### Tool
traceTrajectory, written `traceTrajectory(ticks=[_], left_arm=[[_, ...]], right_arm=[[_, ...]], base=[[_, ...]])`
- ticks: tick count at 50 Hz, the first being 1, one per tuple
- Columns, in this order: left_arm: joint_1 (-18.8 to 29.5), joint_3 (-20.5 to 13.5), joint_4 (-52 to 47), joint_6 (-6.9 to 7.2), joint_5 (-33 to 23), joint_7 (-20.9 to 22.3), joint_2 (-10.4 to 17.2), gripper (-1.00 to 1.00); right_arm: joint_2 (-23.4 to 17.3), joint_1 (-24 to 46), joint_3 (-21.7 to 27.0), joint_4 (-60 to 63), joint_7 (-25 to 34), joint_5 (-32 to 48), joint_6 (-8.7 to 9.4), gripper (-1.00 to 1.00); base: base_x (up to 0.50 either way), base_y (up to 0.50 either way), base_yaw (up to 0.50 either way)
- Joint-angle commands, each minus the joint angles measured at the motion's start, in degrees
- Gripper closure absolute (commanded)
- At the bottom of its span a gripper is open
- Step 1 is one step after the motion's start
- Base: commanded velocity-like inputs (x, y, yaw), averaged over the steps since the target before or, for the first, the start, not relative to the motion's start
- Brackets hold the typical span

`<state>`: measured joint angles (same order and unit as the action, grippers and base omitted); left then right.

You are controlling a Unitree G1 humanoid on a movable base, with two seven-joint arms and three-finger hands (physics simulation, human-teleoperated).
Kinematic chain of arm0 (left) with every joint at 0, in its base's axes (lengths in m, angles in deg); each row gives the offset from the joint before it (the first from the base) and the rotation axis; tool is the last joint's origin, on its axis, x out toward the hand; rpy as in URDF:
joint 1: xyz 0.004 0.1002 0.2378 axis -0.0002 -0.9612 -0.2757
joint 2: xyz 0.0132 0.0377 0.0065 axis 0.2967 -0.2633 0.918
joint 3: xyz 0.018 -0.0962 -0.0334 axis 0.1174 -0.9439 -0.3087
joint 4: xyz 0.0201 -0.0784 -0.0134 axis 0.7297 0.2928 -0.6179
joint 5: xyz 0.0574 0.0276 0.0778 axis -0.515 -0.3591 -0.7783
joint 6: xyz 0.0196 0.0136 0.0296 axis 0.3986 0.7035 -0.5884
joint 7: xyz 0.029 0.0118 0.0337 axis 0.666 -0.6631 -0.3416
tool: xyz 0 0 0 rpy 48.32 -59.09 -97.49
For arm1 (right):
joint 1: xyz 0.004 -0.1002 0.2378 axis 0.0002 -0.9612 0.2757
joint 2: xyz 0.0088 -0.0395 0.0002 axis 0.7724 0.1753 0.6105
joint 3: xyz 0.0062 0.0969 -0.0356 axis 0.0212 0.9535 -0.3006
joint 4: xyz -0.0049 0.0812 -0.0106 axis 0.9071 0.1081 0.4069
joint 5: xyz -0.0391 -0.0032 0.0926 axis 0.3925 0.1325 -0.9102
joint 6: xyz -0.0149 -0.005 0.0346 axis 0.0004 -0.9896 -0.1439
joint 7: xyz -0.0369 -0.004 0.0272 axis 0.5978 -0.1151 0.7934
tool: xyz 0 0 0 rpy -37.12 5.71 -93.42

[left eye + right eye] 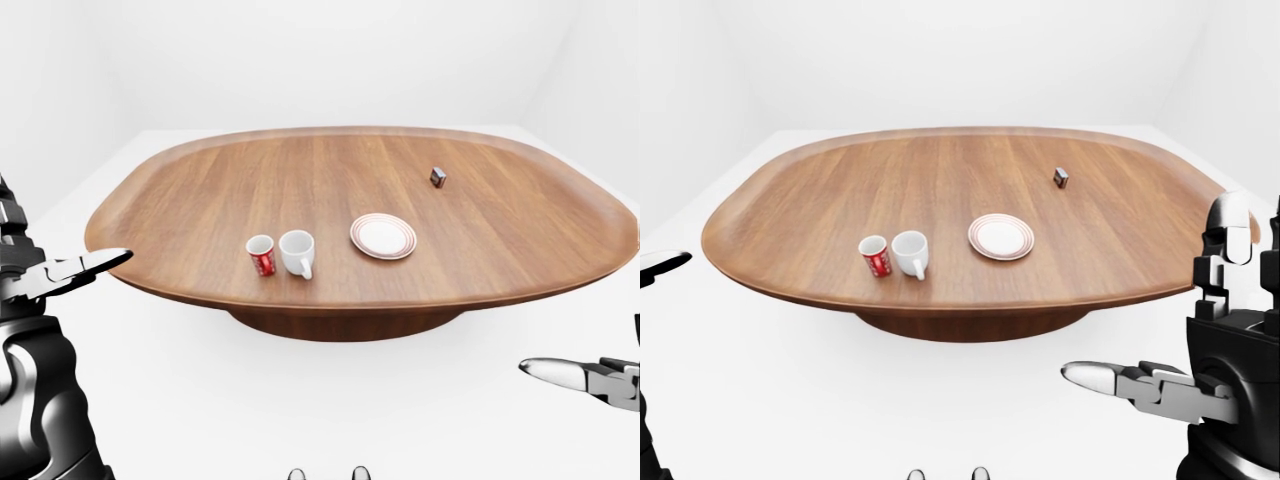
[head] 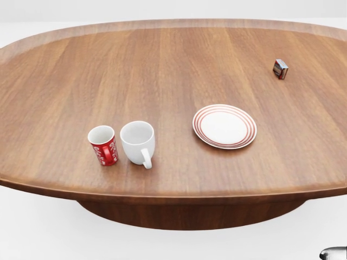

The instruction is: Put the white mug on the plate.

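Nothing of the task is showing as done: reading the head view from left to right, a red patterned mug [image 2: 103,144] is standing upright near the lower edge of the worktop [image 2: 179,59], the white mug [image 2: 137,142] is sitting just beside it on its right, upright with its handle turned toward the bottom of the view, and the red-ringed plate [image 2: 224,126] is lying bare, apart from the white mug and further right. A small box [image 2: 280,69] is resting well apart, toward the upper right. Both hands are hanging short of the worktop and holding nothing: the left hand [image 1: 75,271] is reaching in at the left of the left-eye view with its fingers [image 1: 108,259] stretched out and spread, and the right hand [image 1: 1155,388] is hovering low at the right of the right-eye view, its fingers likewise extended and empty. So the whole job is remaining, by my judgement: closing in, grasping the white mug, lifting it clear of the red one and setting it on the plate. The worktop is a broad oval of brown wood with a raised rim, standing on a dark central base, and the room around it is showing only plain white floor and walls.
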<state>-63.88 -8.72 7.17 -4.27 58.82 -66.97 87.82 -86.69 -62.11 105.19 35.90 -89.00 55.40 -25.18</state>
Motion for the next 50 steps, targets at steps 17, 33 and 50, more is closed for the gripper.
traceTrajectory(ticks=[17, 33, 50], left_arm=[[0.2, -0.2, -0.5, 0.0, 0.3, -0.2, 0.2, -1.0], [0.1, 0.3, 0.1, 0.0, 0.0, 0.0, -0.2, -1.0], [0.3, 0.5, 0.8, 0.0, -0.2, 0.1, -0.1, -1.0]], right_arm=[[1.3, 0.2, -0.3, 0.0, 1.4, 1.1, 0.0, -1.0], [2.9, 0.5, 0.2, 0.0, 2.8, 1.7, 0.0, -1.0], [1.5, -0.4, 0.1, 0.0, 1.4, 0.3, 0.0, -1.0]], base=[[0.42, 0.12, 0.0], [0.42, 0.02, 0.0], [0.42, 0.0, 0.0]])
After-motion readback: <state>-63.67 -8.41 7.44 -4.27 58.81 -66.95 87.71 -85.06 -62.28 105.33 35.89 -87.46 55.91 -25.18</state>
